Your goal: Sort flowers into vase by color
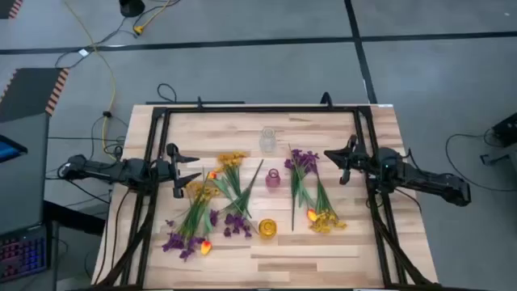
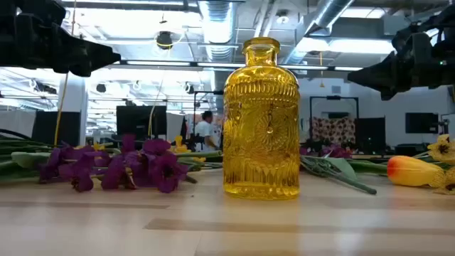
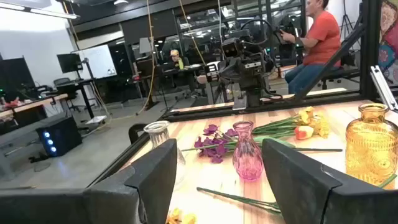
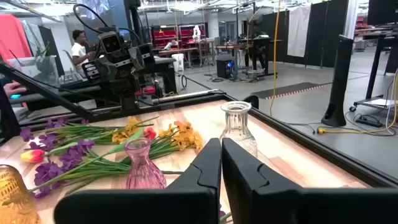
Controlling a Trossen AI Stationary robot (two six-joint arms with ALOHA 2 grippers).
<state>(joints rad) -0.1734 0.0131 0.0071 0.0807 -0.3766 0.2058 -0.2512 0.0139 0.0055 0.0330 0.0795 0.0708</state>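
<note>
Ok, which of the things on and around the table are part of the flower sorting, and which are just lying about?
Part of the job:
- flowers scattered on the table
- clear vase
- pink vase
- yellow vase

Just lying about:
- yellow cable on the floor
- keyboard beside the table

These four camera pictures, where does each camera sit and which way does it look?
High view: above the table, looking straight down; both arms show, left gripper open, right gripper shut, over scattered flowers.
Low view: at table-top height, looking level past the yellow vase into the room; both arms hang dark above.
Left wrist view: on the left arm, looking past its spread fingers across the table to the right arm.
Right wrist view: on the right arm, past its closed fingers toward the left arm.
Shared: both wrist views show the pink vase and clear vase.
</note>
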